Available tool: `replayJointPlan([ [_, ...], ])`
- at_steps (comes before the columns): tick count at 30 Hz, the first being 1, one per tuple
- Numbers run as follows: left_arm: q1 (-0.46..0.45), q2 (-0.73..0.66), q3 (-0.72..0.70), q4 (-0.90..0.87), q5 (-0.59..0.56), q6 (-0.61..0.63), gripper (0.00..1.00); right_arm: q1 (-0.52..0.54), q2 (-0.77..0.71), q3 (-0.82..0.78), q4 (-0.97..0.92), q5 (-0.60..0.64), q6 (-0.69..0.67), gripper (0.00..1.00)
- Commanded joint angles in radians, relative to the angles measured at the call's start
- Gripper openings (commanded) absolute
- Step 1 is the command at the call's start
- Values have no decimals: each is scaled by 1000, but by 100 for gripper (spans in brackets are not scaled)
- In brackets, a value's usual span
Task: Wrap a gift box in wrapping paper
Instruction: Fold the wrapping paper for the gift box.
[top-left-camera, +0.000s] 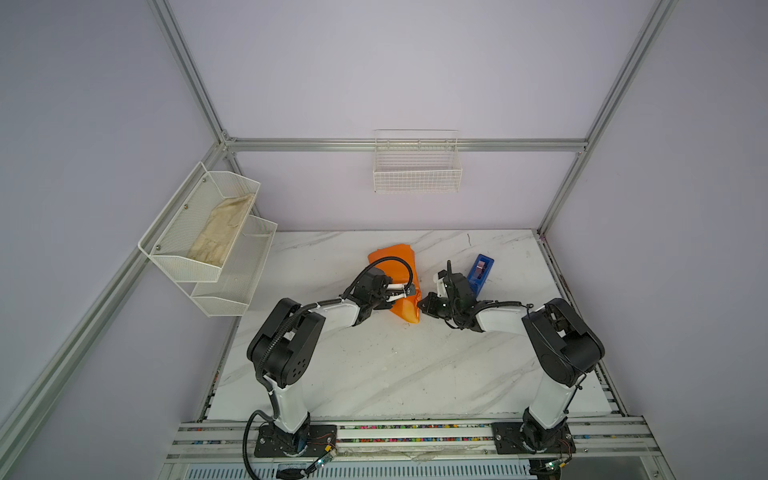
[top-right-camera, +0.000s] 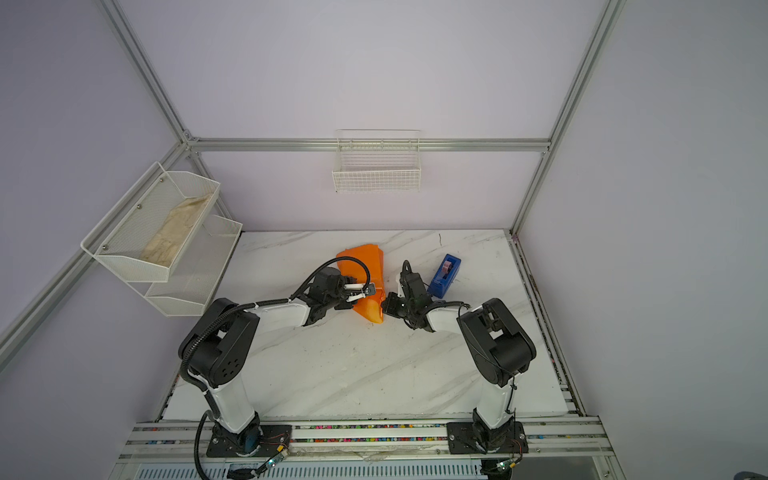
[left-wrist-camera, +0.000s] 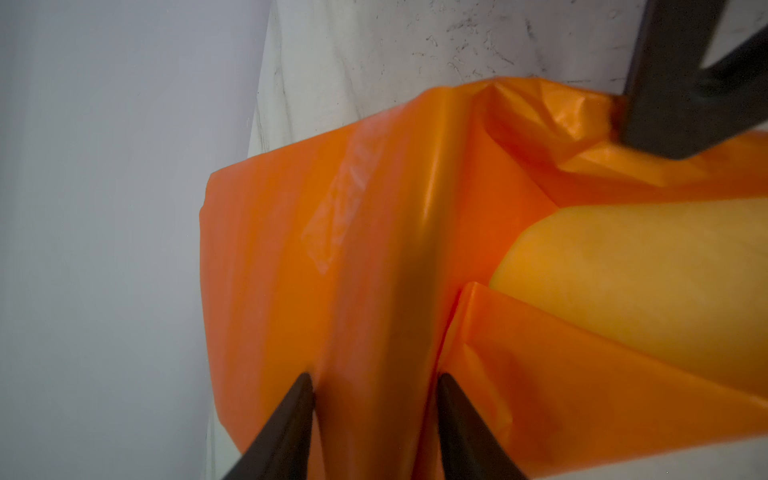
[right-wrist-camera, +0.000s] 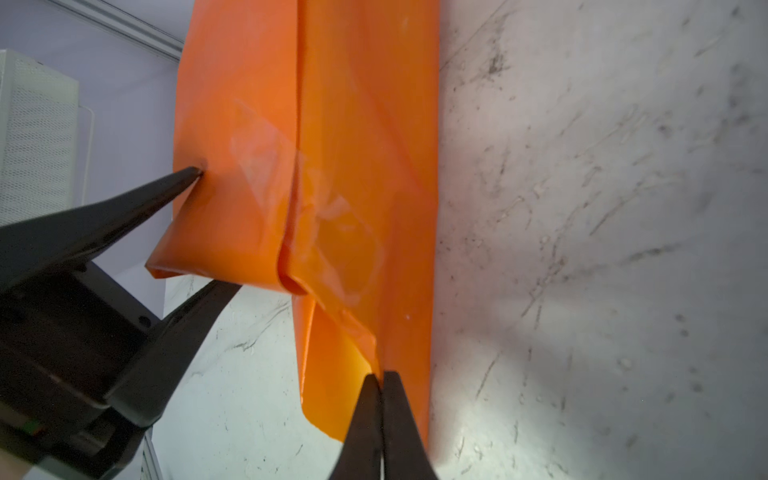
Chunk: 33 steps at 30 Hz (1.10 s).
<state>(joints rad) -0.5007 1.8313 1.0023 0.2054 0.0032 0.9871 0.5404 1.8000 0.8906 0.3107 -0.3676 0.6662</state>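
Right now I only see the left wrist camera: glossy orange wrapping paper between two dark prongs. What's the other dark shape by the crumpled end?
Observer: That is the right tool. The right wrist view shows it shut on a loose flap of the glossy orange wrapping paper.
Operator: Anything else on the table?
Observer: A blue plastic tape dispenser stands on the white marble-patterned table, close beside that tool.
Operator: And on the walls?
Observer: A beige cloth lies in the upper tier of a white mesh shelf on the left wall.
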Motion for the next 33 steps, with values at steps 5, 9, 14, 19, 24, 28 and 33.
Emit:
replayJointPlan([
  [5, 2, 61, 22, -161, -3, -13, 46, 28, -9, 55, 13, 0, 11, 0],
  [9, 3, 61, 23, -161, -2, -13, 46, 41, 1, 66, 43, -2, 35, 0],
  [14, 2, 61, 24, -164, -2, -13, 46, 56, 32, 77, 107, -11, 75, 0],
  [19, 1, 59, 24, -164, -3, -15, 46, 64, 54, 68, 178, 0, 120, 0],
  [24, 1, 60, 25, -167, -2, -16, 46, 66, 87, 48, 274, 4, 186, 0],
  [28, 1, 62, 25, -168, 1, -16, 46, 67, 102, 29, 354, 22, 242, 0],
  [33, 1, 61, 27, -169, 0, -16, 46, 68, 126, 6, 430, 29, 300, 0],
])
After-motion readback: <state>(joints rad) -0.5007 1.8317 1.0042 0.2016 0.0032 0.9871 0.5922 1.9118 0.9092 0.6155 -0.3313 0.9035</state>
